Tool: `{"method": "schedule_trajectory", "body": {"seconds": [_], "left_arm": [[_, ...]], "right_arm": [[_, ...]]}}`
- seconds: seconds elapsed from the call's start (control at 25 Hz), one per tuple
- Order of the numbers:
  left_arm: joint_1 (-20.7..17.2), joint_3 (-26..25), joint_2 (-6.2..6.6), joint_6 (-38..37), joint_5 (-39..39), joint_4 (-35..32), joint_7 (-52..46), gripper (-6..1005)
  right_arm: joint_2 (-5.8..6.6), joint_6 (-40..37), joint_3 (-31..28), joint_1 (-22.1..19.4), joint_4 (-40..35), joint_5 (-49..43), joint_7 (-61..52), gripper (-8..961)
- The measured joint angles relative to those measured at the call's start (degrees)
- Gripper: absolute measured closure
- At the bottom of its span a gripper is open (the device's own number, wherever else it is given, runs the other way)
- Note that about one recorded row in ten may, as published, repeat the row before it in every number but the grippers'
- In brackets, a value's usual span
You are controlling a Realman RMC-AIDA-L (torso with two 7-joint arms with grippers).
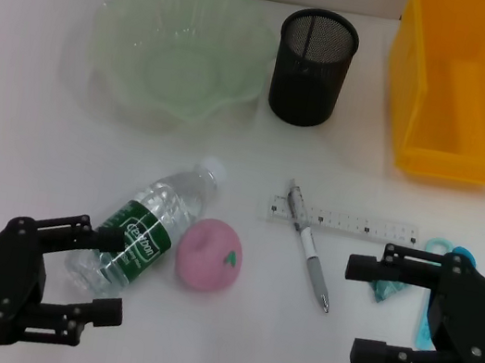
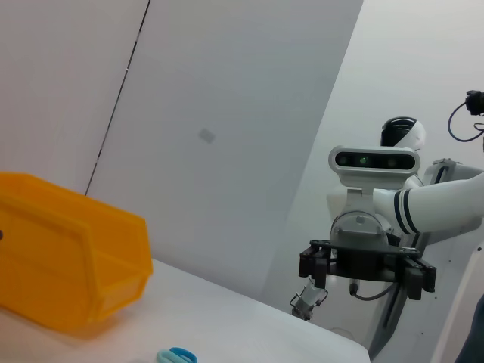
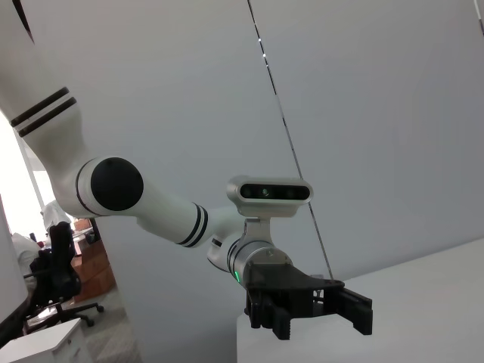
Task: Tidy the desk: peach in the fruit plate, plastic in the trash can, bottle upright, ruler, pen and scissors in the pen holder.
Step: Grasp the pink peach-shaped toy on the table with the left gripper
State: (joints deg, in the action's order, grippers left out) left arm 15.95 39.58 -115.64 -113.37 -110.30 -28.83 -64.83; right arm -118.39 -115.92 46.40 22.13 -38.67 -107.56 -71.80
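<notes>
On the white desk (image 1: 43, 137) the bottle (image 1: 145, 226) lies on its side, with the pink peach (image 1: 209, 254) touching its right side. The pen (image 1: 309, 245) lies across the clear ruler (image 1: 343, 223). My left gripper (image 1: 104, 275) is open at the front left, and the bottle's base shows between its fingers. My right gripper (image 1: 361, 309) is open at the front right. It covers most of the blue scissors (image 1: 439, 244), and the plastic (image 1: 385, 289) peeks out by its upper finger. At the back stand the fruit plate (image 1: 181, 49), the pen holder (image 1: 311, 67) and the trash can (image 1: 471, 85).
The left wrist view shows the trash can (image 2: 68, 265), a scissors loop (image 2: 178, 355) and the right gripper (image 2: 367, 265) far off. The right wrist view shows the left gripper (image 3: 310, 302) against a grey wall.
</notes>
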Motion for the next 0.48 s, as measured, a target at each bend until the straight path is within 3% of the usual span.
{"method": "schedule_trajectory", "body": {"seconds": [0.48], "left_arm": [[0.59,-0.26,-0.02,0.02,0.0,-0.24,-1.95,198]], "right_arm": [[-0.36,0.63,0.14,0.54,-0.12,-0.15,0.0,164]]}}
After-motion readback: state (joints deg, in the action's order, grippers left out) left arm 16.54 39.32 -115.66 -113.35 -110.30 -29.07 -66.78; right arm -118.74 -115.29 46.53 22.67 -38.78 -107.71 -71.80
